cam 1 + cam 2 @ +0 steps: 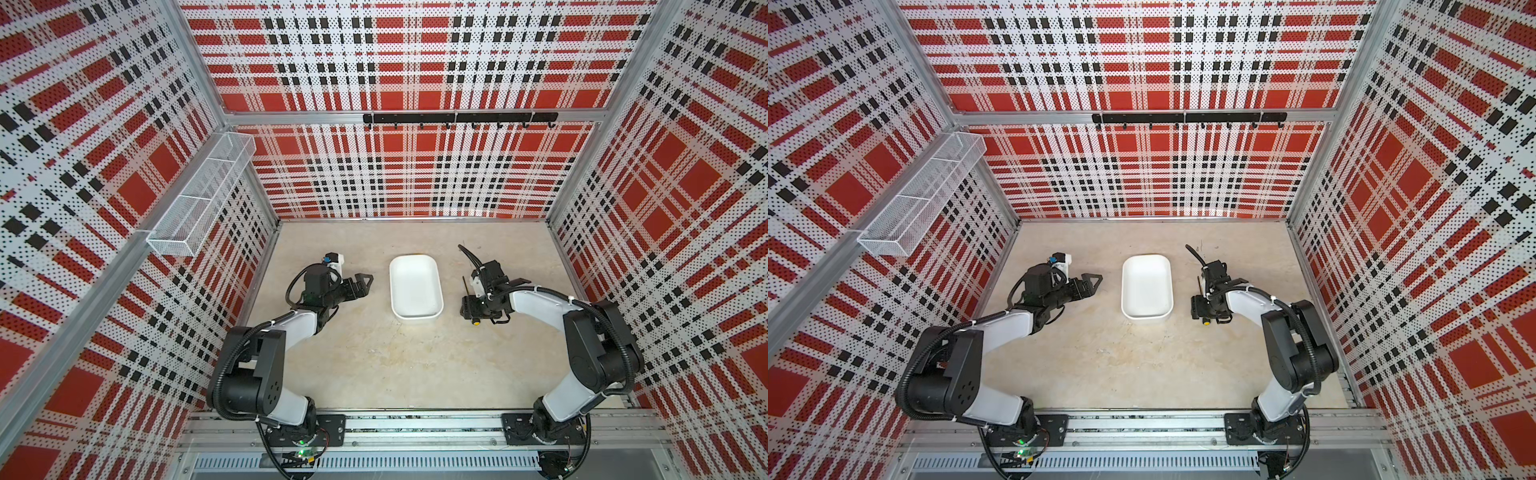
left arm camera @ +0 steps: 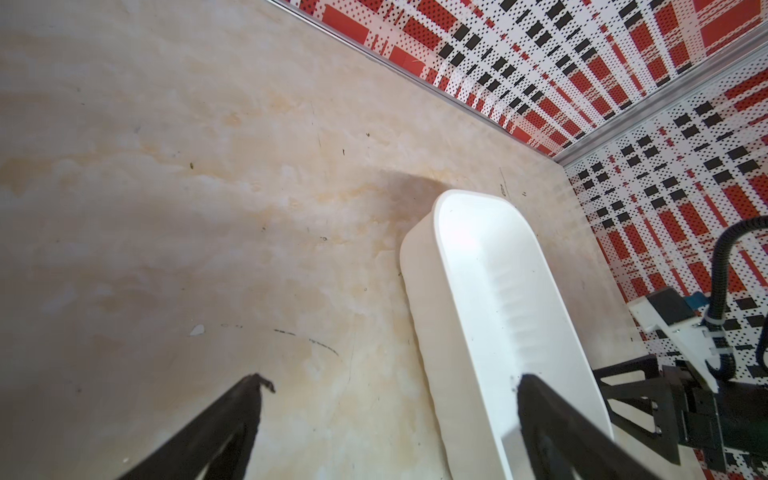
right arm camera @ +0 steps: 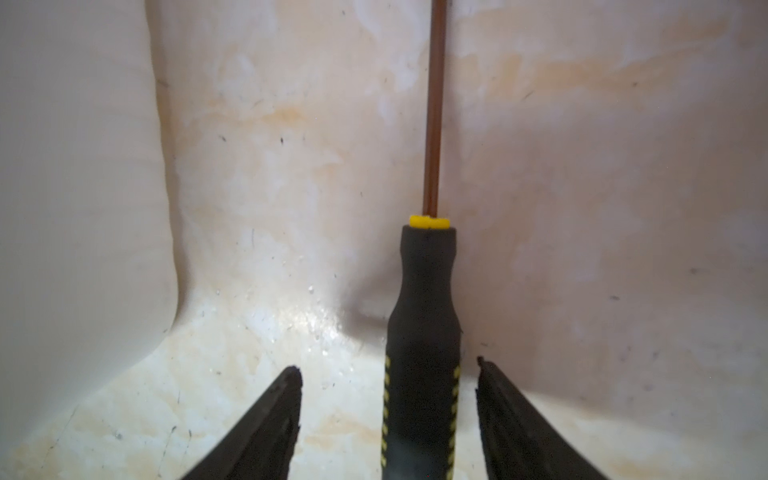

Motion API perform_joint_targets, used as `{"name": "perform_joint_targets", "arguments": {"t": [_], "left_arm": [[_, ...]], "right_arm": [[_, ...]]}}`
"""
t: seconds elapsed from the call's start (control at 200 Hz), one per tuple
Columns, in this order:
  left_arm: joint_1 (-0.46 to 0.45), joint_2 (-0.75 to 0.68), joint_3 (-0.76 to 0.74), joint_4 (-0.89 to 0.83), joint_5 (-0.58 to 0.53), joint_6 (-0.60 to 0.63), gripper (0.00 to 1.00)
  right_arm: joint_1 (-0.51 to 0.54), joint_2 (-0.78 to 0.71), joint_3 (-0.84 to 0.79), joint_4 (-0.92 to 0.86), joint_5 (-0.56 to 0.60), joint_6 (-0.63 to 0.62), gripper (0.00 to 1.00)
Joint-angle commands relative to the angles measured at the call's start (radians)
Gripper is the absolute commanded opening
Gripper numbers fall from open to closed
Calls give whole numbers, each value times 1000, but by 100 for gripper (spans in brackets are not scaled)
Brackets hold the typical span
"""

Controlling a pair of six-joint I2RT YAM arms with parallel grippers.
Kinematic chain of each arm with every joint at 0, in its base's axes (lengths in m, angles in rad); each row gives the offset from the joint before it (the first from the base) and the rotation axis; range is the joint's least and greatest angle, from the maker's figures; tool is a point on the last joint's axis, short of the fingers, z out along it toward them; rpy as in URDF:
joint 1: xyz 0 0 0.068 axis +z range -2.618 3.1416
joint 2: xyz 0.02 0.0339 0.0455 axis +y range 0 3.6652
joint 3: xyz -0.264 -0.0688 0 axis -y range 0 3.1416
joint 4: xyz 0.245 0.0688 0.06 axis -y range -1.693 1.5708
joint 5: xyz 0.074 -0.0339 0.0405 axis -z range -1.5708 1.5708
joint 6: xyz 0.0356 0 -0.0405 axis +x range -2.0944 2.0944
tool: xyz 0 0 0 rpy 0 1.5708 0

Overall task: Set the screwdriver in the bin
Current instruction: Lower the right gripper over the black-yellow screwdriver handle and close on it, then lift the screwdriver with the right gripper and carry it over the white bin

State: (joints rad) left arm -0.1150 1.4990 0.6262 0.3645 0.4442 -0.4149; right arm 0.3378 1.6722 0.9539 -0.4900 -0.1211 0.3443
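Screwdriver (image 3: 422,311) lies flat on the bench (image 1: 374,365), outside the white bin (image 1: 415,286) and near its right wall, with the yellow end cap toward the robot bases. Right gripper (image 3: 388,365) straddles the black handle, its fingers (image 3: 274,415) parted with a gap on each side, not clamping it. Left gripper (image 2: 395,381) sits left of the bin, fingers spread wide, holding nothing.
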Motion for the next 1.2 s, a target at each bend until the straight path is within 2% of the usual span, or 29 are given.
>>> {"name": "perform_joint_targets", "arguments": {"t": [0.0,0.245,0.526,0.596,0.696,0.992,1.197], "left_arm": [[-7,5,20,-10,10,13,98],[-8,5,34,-28,6,21,98],[-8,4,43,-48,0,28,98],[-8,4,44,-51,0,28,98],[-8,3,43,-53,-1,28,98],[-8,-3,42,-56,-2,30,98],[-8,-7,44,-56,-8,31,98]], "right_arm": [[8,35,28,-47,38,5,64],[9,52,38,-65,49,4,51],[8,71,58,-77,40,4,30],[8,75,64,-81,36,7,20],[9,72,67,-83,22,19,0],[9,36,110,-141,48,101,0],[10,-120,122,-164,35,191,0]]}}
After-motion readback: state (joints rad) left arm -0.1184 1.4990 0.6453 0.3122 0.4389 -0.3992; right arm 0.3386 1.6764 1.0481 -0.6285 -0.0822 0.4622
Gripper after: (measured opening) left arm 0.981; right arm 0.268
